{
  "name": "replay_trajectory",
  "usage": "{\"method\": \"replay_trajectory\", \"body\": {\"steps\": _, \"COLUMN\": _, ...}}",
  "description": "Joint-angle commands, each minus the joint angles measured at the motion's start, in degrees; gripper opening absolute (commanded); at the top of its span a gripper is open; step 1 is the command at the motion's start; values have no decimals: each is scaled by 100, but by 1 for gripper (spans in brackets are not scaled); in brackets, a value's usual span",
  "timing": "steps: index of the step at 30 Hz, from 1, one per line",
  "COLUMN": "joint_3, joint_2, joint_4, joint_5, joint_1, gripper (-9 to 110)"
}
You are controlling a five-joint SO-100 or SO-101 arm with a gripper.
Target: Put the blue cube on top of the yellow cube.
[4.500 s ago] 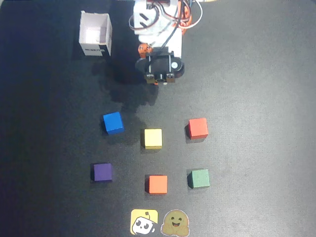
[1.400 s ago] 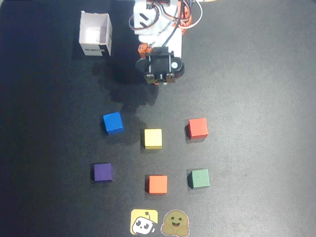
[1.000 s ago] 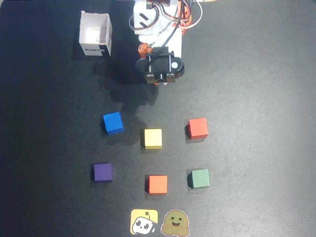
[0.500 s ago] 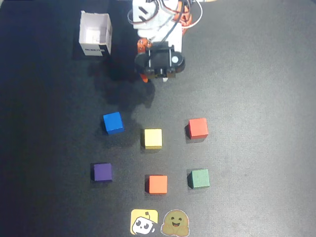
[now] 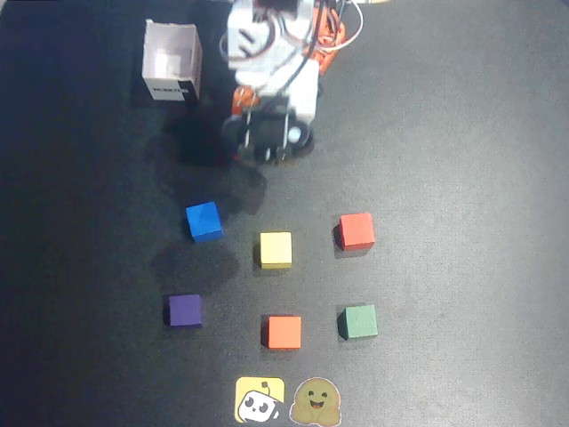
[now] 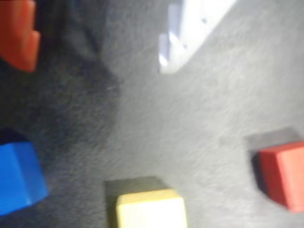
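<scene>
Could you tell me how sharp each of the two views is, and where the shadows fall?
Overhead view: sharp; the arm throws soft dark shadows on the mat toward the blue cube, and the yellow cube is evenly lit. Wrist view: heavily blurred; blue cube, yellow cube and red cube have smeared edges, with dark shadow at left.

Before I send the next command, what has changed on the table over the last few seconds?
Only the arm moved. In the overhead view its gripper swung toward the picture's left, heading to the blue cube's side, with its shadow shifting that way too. Nothing was grasped or released. The blue cube, yellow cube, the other four cubes and the white box sit where they were.
</scene>
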Motion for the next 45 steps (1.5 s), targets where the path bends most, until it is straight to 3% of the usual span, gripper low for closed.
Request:
{"method": "replay_trajectory", "body": {"steps": 1, "joint_3": -334, "joint_2": -343, "joint_4": -299, "joint_5": -35, "joint_1": 105, "gripper": 20}}
{"method": "replay_trajectory", "body": {"steps": 10, "joint_3": -615, "joint_2": -1239, "joint_4": -879, "joint_5": -545, "joint_1": 299, "gripper": 20}}
{"method": "replay_trajectory", "body": {"steps": 15, "joint_3": -1626, "joint_2": -2602, "joint_4": -905, "joint_5": -1222, "joint_1": 316, "gripper": 22}}
{"method": "replay_trajectory", "body": {"steps": 29, "joint_3": -2399, "joint_2": -3850, "joint_4": -844, "joint_5": -3094, "joint_1": 835, "gripper": 22}}
{"method": "replay_trajectory", "body": {"steps": 45, "joint_3": -2558, "joint_2": -4860, "joint_4": -1037, "joint_5": -3243, "joint_1": 1143, "gripper": 23}}
